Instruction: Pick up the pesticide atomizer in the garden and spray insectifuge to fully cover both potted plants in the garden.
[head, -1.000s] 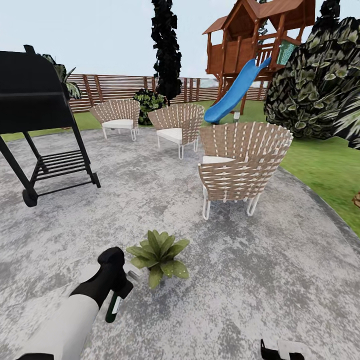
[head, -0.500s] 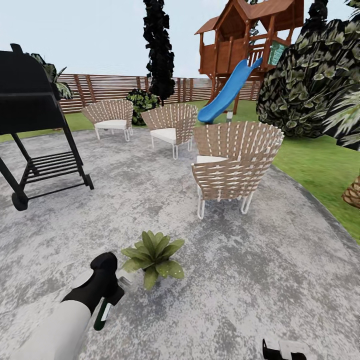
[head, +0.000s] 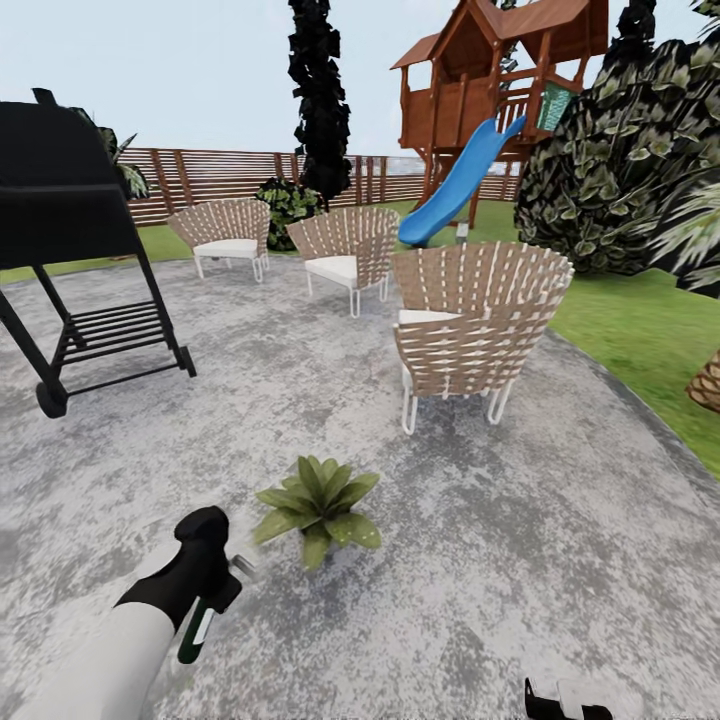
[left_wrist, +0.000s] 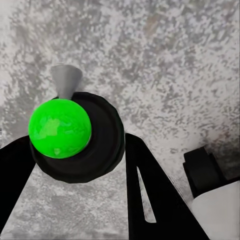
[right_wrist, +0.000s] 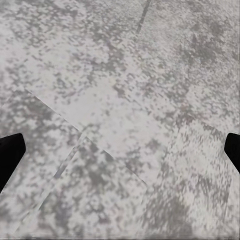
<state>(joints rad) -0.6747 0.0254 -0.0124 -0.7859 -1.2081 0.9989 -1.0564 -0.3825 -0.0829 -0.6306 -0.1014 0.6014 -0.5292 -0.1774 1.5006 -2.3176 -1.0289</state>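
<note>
Low over the grey stone patio (head: 480, 560), left arm stretched forward, left gripper (head: 210, 590) closed on the pesticide atomizer (head: 195, 632), bottle hanging downward, pale nozzle aimed toward the potted plant (head: 318, 508) just beside it. Right gripper (right_wrist: 120, 150) with fingers (right_wrist: 9, 152) spread wide above bare stone.
</note>
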